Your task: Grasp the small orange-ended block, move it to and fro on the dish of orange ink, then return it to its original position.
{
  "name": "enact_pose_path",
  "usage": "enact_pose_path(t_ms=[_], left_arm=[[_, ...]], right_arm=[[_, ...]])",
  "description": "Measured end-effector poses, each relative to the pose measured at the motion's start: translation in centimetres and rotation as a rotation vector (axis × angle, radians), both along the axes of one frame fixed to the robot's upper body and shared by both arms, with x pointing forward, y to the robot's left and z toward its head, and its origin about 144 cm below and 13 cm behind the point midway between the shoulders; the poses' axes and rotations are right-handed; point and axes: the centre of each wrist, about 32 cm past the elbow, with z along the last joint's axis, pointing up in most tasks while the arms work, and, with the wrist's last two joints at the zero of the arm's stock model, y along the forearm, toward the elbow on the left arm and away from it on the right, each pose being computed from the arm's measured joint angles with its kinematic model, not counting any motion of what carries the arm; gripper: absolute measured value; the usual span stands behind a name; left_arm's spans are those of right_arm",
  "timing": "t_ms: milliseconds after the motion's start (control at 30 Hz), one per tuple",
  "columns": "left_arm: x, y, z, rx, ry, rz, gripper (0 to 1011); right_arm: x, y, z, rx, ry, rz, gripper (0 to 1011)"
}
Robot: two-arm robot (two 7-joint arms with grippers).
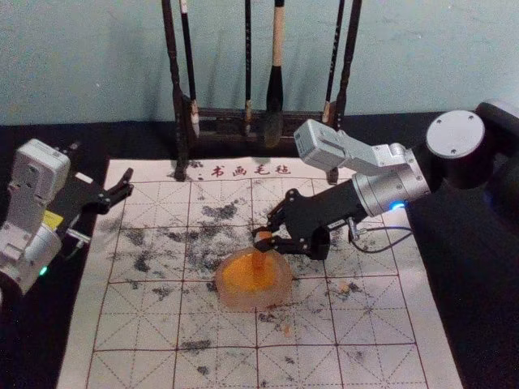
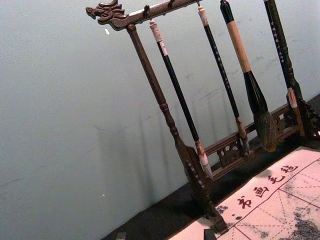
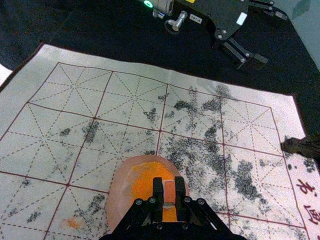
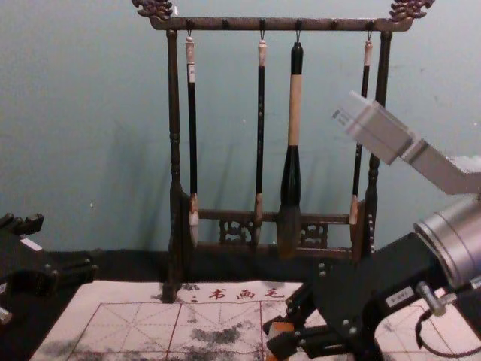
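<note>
In the head view my right gripper [image 1: 264,238] is shut on the small block [image 1: 259,261], which stands on the orange ink at the right part of the pale pink dish [image 1: 253,301]. The right wrist view has the block [image 3: 169,192] pinched between the fingertips of the right gripper [image 3: 170,194], over the ink of the dish [image 3: 118,202]. From the chest view, the block's orange top [image 4: 279,329] is between the fingers. My left gripper [image 1: 122,193] is parked open at the mat's left edge.
A dark wooden rack [image 1: 223,121] with several hanging brushes stands behind the white gridded mat [image 1: 146,324]. The thick brush [image 4: 291,173] hangs low near the mat's back edge. Dark ink smudges mark the mat around the dish.
</note>
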Motion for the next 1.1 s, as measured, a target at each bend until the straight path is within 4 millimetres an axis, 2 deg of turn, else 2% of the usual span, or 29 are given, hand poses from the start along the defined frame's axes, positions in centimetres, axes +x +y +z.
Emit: enact_pose_path(t_ms=[500,1100], left_arm=[[0.00,0.00,0.00,0.000,0.000,0.000,1001],[0.00,0.00,0.00,0.000,0.000,0.000,1001]], right_arm=[[0.74,0.61,-0.12,-0.004,-0.011,0.004,133],[0.60,0.42,-0.12,-0.021,-0.018,0.010,133]])
